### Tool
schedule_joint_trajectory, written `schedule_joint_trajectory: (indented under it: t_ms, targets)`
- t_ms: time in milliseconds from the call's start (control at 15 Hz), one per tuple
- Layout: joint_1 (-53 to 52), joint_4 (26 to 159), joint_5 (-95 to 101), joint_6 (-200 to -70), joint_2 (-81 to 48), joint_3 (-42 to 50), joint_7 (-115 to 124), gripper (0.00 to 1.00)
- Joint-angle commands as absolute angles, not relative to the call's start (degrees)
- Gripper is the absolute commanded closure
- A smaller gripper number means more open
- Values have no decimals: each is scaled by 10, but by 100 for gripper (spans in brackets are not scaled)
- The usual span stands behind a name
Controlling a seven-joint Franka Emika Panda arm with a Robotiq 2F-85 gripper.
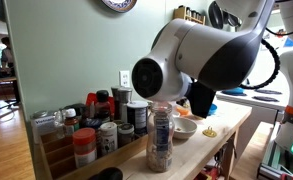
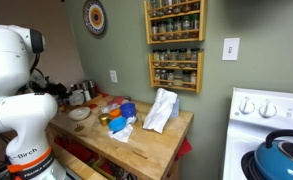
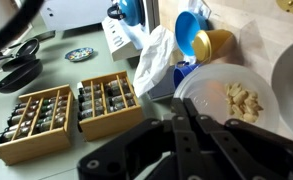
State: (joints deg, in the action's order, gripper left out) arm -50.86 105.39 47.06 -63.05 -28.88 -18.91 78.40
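— What's the pincer (image 3: 184,120) doing?

— In the wrist view its two dark fingers are pressed almost together, clenched, most likely with something thin between them. It hangs above the wooden table (image 2: 146,150).

— What lies closest to it?

— A white round bowl (image 3: 206,90), just past the fingertips and slightly to their right in the wrist view. A small heap of pale, nut-like pieces (image 3: 241,100) lies in it. The pincer grips the bowl by its rim.

— Where is that bowl?

— In the air above the table; the bowl standing near the end close to the robot is another one, and an exterior view shows that one beside a crowd of spice jars (image 1: 183,127).

— And around it?

— Just beyond the bowl stands a yellow cup. Left of that cup in the wrist view lies a crumpled white cloth (image 3: 154,62); in an exterior view it stands up near the table's stove end, well apart from the bowl.

— Anything farther off?

— Two wooden spice racks filled with small jars (image 2: 174,68) hang on the green wall; the wrist view catches them too (image 3: 106,100). A blue kettle (image 2: 281,150) sits on the white stove beside the table.
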Motion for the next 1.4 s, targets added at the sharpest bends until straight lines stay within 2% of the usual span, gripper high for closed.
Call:
schedule_joint_trajectory:
  t_ms: [0, 867, 933, 1000, 1333]
  targets:
    - [-477, 1103, 448, -679, -232, -192, 756, 99]
    - [-318, 1334, 412, -985, -19, -198, 693, 99]
    - [-312, 1343, 415, -982, -6, -199, 715, 99]
    - [-314, 1292, 429, -949, -61, -207, 703, 96]
    - [-281, 1313, 426, -956, -41, -202, 711, 99]
